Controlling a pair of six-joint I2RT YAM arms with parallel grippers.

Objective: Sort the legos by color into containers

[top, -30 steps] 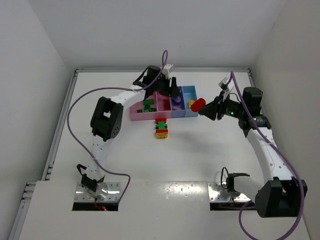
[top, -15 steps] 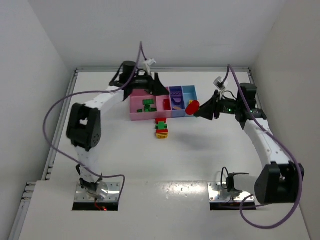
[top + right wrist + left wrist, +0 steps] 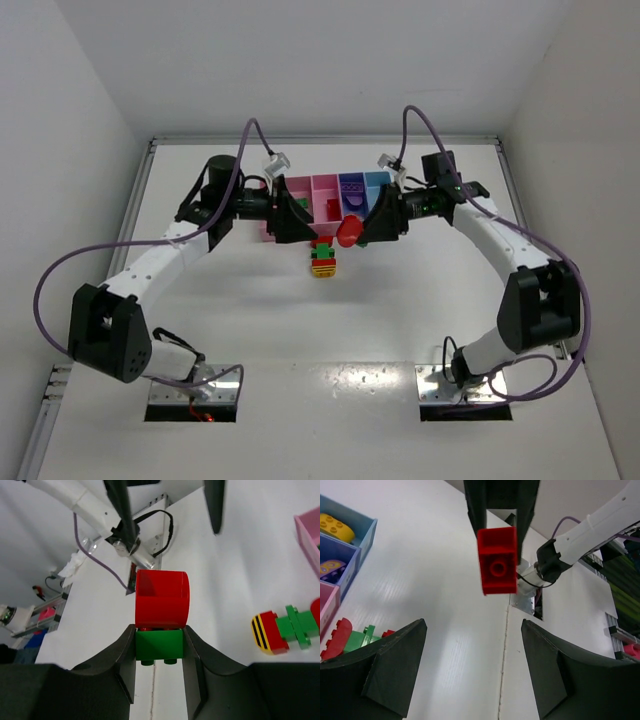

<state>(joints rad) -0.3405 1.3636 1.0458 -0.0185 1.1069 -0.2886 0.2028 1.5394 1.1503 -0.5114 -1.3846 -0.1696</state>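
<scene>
Top cam: overhead from near edge, whole table (image 3: 400, 300). Wrist cams face each other, close, sharing red brick (image 3: 497, 560).

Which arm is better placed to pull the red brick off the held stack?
Left, probably. The left gripper is open, empty and faces the red brick, which sticks out beyond the right gripper, shut on the green brick beneath.

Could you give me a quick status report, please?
Left gripper open, empty. Right gripper shut on red-green lego stack, raised opposite. Mixed clump on table near bins. Only the held stack between grippers.
</scene>
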